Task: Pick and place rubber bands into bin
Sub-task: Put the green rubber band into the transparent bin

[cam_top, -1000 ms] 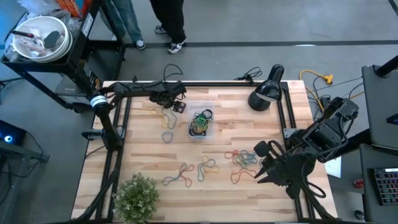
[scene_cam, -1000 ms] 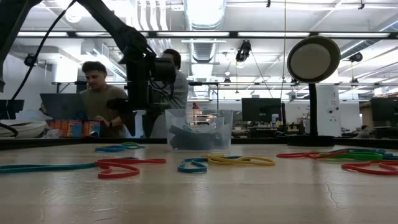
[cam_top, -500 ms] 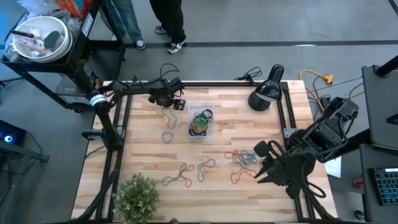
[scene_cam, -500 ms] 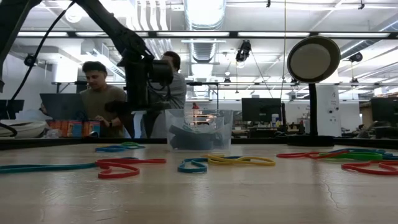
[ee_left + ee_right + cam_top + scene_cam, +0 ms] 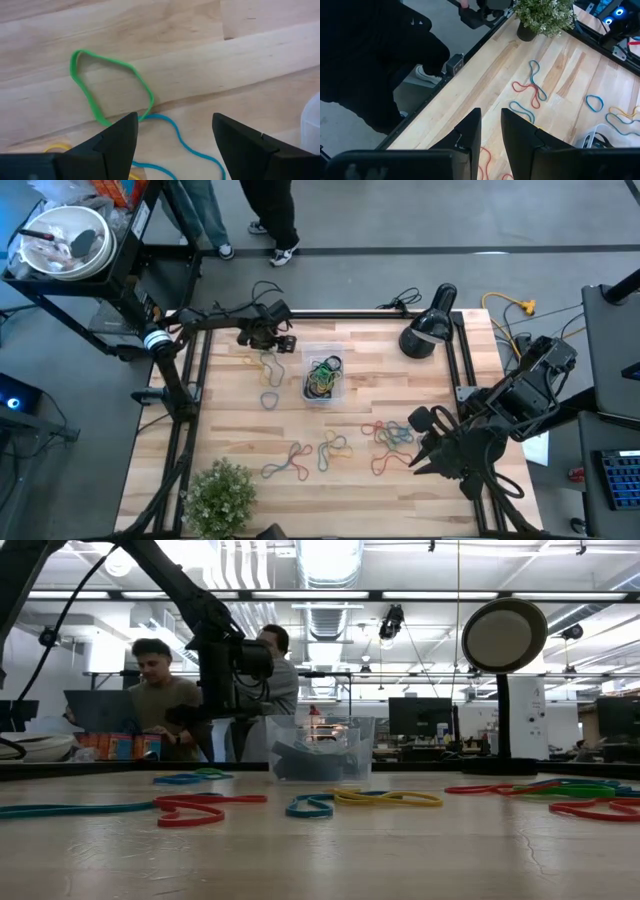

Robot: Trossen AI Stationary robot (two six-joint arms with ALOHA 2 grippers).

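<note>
Rubber bands lie loose on the wooden table: a green one (image 5: 110, 85), a blue one (image 5: 185, 145) and a yellow one (image 5: 55, 147) under my left gripper, and more near the front (image 5: 290, 463) and at the right (image 5: 392, 438). The clear bin (image 5: 323, 375) stands at the far middle with several bands inside. My left gripper (image 5: 175, 130) hangs open just left of the bin (image 5: 320, 748), pointing down over the green and blue bands, touching nothing. My right gripper (image 5: 490, 130) waits high over the table's near right (image 5: 425, 445), a narrow gap between its fingers, nothing in it.
A black desk lamp (image 5: 428, 330) stands at the far right and a potted plant (image 5: 222, 495) at the near left corner. Black cables (image 5: 275, 292) lie along the far edge. People (image 5: 160, 690) stand beyond the far edge. A white bowl (image 5: 62, 240) sits off the table.
My left gripper has drifted a little toward the table's left edge, away from the bin, and its wrist has rolled somewhat. It has stayed open. The bands and the bin have not moved.
</note>
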